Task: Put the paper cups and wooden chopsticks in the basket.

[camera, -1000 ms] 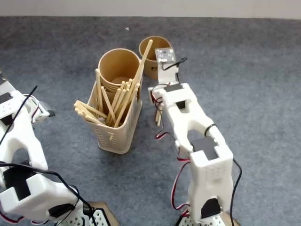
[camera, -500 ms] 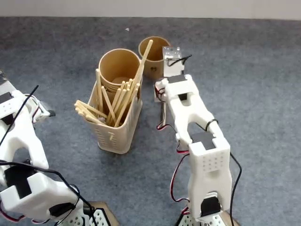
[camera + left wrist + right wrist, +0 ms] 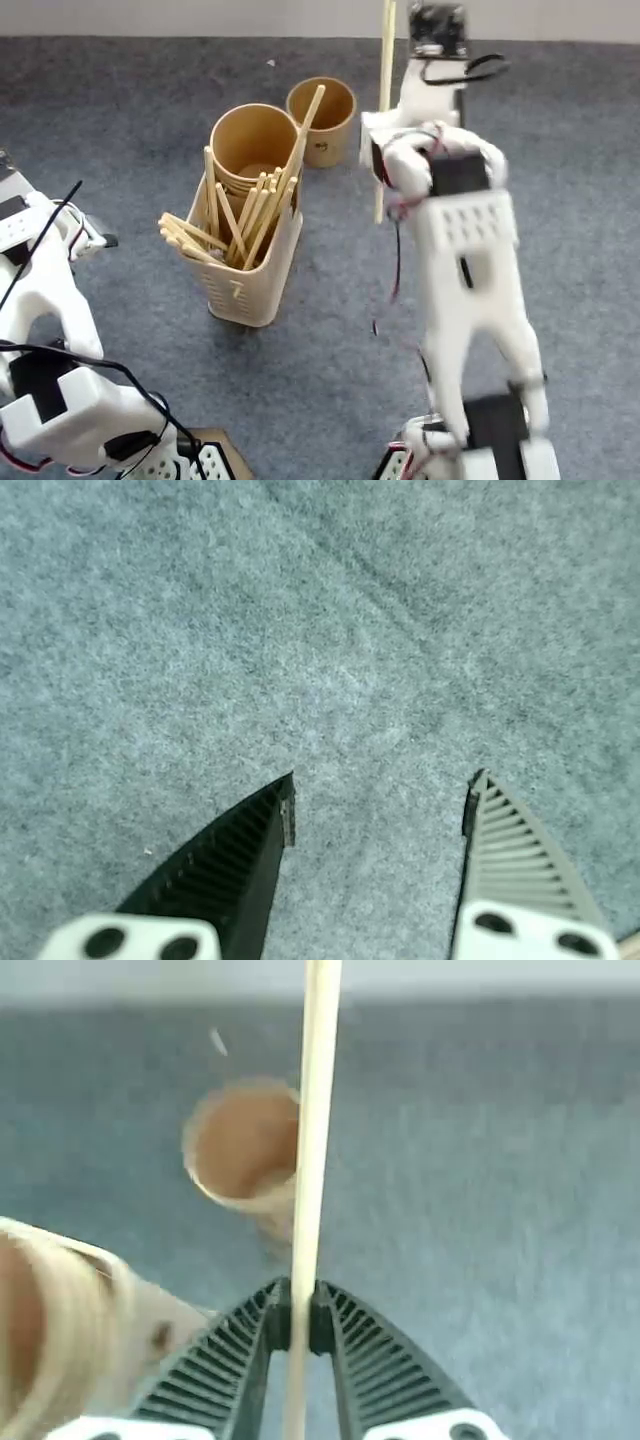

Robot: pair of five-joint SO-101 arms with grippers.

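Jaws of the right gripper [image 3: 298, 1305] are clenched on 2 long pale wooden chopsticks [image 3: 315, 1110], upright, most of their length above the grip, at 2 o'clock from the cream perforated plastic basket [image 3: 250, 285]. A loose brown paper cup [image 3: 320, 120] stands at the basket's 1 o'clock, and the left gripper [image 3: 380, 800] hangs released at its 9 o'clock. Gripped so low, the sticks could pivot, strike that cup or the basket's leaning sticks, and slip free.

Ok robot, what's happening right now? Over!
Right gripper shut on two chopsticks. Left gripper open, empty, over carpet. Basket holds stacked cups and more chopsticks; loose cup beside it. Nothing in the way.
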